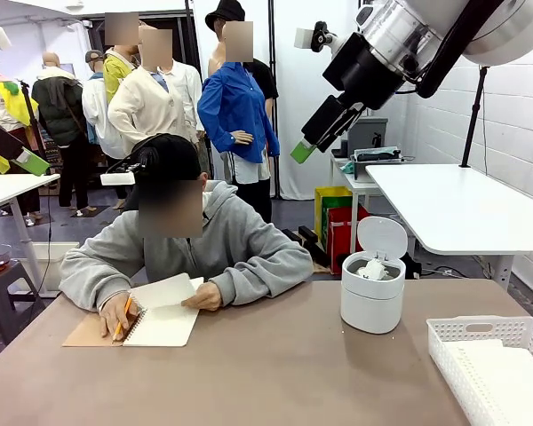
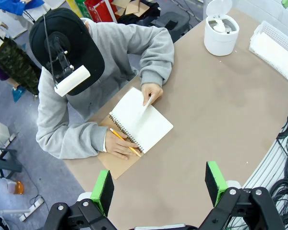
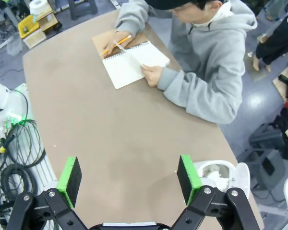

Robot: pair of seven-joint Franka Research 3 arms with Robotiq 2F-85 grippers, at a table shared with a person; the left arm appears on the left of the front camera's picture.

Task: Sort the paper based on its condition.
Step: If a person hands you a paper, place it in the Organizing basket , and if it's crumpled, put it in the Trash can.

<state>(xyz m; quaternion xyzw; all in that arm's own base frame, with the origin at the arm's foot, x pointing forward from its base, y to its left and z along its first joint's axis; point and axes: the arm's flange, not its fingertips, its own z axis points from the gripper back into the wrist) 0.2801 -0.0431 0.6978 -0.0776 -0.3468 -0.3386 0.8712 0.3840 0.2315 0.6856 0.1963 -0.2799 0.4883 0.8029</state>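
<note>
**K:** Surface and room?

**M:** Brown tabletop (image 1: 275,364), matte, bare in the middle. White brick wall on the right. A white side table (image 1: 462,209) stands behind, off to the right.

**K:** Counts?

**M:** One person (image 1: 222,248) at the far side, in a grey hoodie and black cap. One notebook (image 1: 164,324), spiral-bound and open, brown card showing under it. One pencil (image 1: 123,318) in one hand, while the other hand lifts a page edge. One white bin (image 1: 372,297) with its lid tipped up. One white basket (image 1: 480,330) at the near right corner.

**K:** Paper?

**M:** One wad (image 1: 373,266) is visible in the bin, crumpled, sitting at the rim (can't tell if more lie under it). Smooth sheets (image 1: 506,373) lie flat in the basket, stacked; I can't count them.

**K:** Orientation?

**M:** The sheets' long axis follows the basket's length, which seems to run from the far side toward the robot's side. The near end is cut by the picture edge. The wad is lumpy, with no clear axis.

**K:** Jaws?

**M:** The left gripper (image 2: 159,184) has its jaws spread wide with nothing between the pads. It is high over the tabletop, near the notebook side. The right gripper (image 3: 129,178) is also spread and empty, high above bare tabletop with the bin at its right pad. In the front view it hangs up top right (image 1: 306,146), pointing down-left.
</note>
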